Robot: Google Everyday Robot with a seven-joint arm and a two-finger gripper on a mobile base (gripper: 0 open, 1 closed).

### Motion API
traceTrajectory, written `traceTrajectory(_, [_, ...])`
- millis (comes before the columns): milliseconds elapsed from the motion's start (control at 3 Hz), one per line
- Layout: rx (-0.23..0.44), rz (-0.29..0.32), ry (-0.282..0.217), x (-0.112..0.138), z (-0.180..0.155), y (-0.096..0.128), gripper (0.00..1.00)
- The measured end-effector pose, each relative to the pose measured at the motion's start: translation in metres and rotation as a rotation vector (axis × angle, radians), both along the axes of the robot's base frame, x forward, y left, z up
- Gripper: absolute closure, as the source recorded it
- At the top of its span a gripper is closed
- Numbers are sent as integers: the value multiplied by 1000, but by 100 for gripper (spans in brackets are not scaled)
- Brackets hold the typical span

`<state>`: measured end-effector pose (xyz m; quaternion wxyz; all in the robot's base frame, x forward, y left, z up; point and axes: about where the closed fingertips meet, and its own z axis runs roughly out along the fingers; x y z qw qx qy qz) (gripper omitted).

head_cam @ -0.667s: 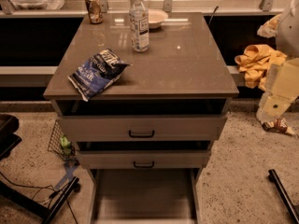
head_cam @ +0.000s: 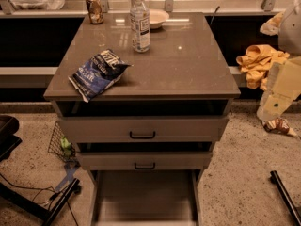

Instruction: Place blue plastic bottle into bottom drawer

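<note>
A grey three-drawer cabinet is seen from the front and above, its flat brown top serving as a bench. At the far left, on the speckled floor at about 8 o'clock from the cabinet, sits a small wire basket. On the bench, a crumpled blue foil snack bag lies at 9 o'clock, near the left edge. A small brown drink can stands at 11 o'clock in the back left corner. The blue plastic bottle stands upright at 12 o'clock near the back edge, with a white bowl just behind it at its 1 o'clock. Below, the bottom drawer is pulled out at 6 o'clock, showing its plain grey floor. To the right, a yellow cloth lies at 3 o'clock. The gripper hangs at the far right edge, well apart from the bottle; whether it is spread or pressed together cannot be told.
</note>
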<state>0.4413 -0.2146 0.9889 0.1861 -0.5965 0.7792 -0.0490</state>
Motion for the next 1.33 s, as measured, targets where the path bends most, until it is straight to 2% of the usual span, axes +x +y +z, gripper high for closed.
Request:
traceTrajectory(333, [125, -48, -73, 29, 2, -2, 0])
traceTrajectory(667, [347, -62, -178, 84, 2, 6, 0])
traceTrajectory(1000, [614, -52, -296, 147, 4, 18, 0])
traceTrajectory(1333, [962, -71, -446, 221, 23, 44, 0])
